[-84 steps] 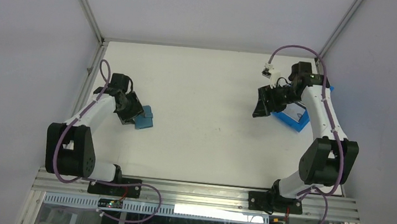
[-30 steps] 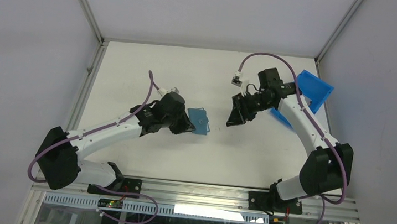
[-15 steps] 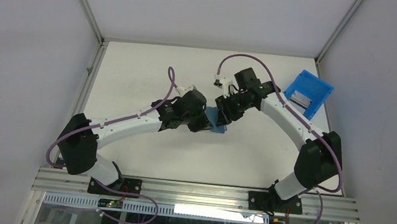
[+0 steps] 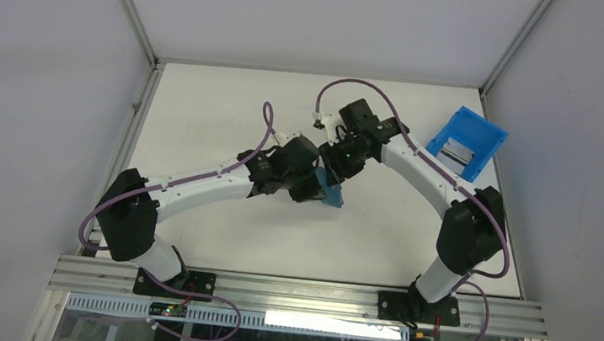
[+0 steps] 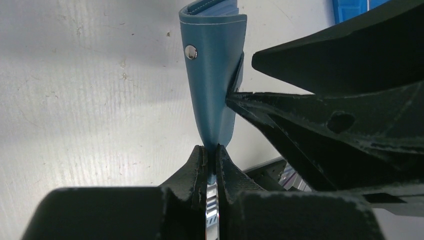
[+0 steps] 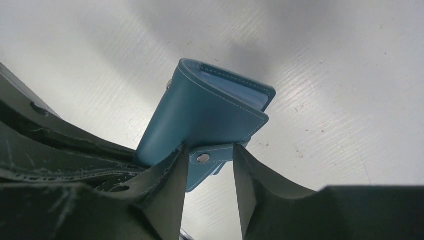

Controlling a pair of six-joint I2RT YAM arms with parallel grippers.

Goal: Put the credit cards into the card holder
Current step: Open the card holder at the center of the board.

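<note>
White table (image 4: 221, 103) under me, flat and matte. Up close I'm seeing faint scuffs and fine scratch lines across it. A metal rail (image 4: 303, 293) runs along the near edge. Over in the far right corner a bright blue bin (image 4: 479, 126) sits on the tabletop, skewed to the edges.

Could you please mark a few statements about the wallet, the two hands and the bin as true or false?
1. The left hand is shut on the wallet. True.
2. The wallet lies flat on the table. False: the left hand holds it up, tilted.
3. The right hand straddles the wallet's tab. True.
4. The bin sits at the table's near left corner. False: it sits at the far right corner.
</note>
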